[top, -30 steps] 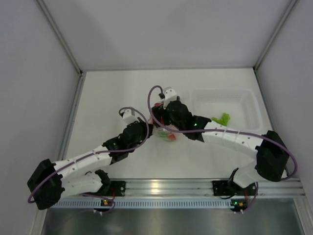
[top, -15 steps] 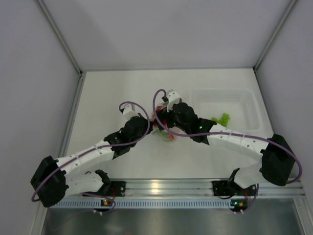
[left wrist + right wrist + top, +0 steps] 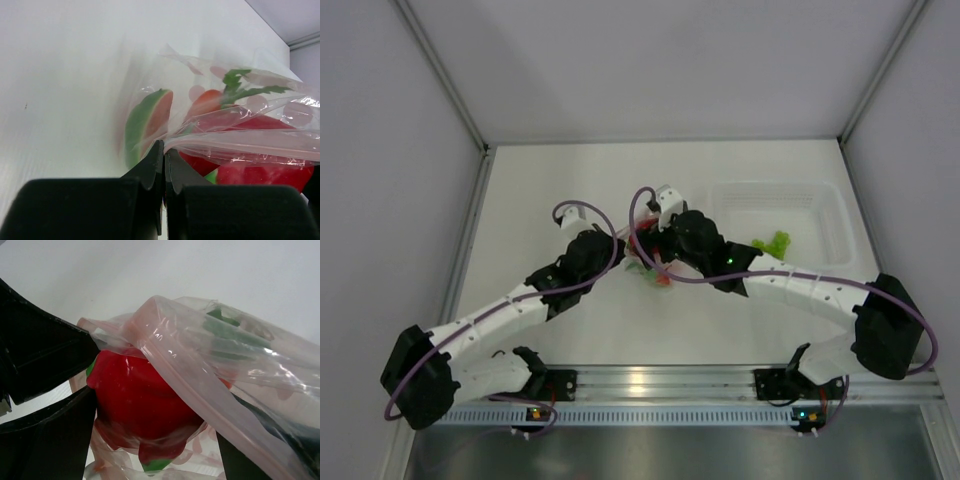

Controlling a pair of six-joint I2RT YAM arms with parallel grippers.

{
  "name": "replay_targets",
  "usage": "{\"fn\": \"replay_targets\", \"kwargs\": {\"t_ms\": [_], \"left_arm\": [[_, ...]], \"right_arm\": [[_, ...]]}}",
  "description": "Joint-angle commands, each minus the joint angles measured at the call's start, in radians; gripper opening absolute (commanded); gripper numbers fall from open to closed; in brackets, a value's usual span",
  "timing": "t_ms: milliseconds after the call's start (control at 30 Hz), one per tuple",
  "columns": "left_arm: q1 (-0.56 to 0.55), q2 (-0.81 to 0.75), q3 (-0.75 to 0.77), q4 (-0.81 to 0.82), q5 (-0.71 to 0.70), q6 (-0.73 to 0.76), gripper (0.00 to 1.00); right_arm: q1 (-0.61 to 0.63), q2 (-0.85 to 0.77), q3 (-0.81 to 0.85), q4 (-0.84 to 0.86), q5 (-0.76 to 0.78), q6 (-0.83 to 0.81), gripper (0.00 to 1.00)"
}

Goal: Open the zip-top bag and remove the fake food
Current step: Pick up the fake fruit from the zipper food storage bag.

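White table (image 3: 545,185) and grey walls (image 3: 670,60) surround the zip-top bag (image 3: 646,263).

Bright, even overhead light; soft shadows only.
Top view sharp, w/ glare streak on brushed silver metal rail (image 3: 640,378). Wrist views: white tabletop (image 3: 75,75) nearly blown out, glints on clear crinkly zip-top bag (image 3: 170,355), its near edge & bg soft-focus.

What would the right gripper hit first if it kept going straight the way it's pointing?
Most likely the zip-top bag, its plastic draped right ahead of the right gripper, then the red fake food piece inside. Depth is hard to judge.
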Motion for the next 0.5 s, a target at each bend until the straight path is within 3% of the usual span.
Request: {"fn": "replay_targets", "kwargs": {"t_ms": [0, 300, 467], "left_arm": [[0.067, -0.023, 0.001, -0.083, -0.219, 0.057, 0.0], [0.085, 0.051, 0.059, -0.105, -0.173, 0.076, 0.0], [0.093, 0.098, 0.084, -0.105, -0.113, 0.076, 0.0]], "right_arm": [[0.009, -0.057, 0.002, 0.07, -0.049, -0.036, 0.0], [0.017, -0.098, -0.143, 0.308, -0.311, -0.21, 0.0], [0.017, -0.135, -0.183, 0.355, -0.419, -0.254, 0.0]]}}
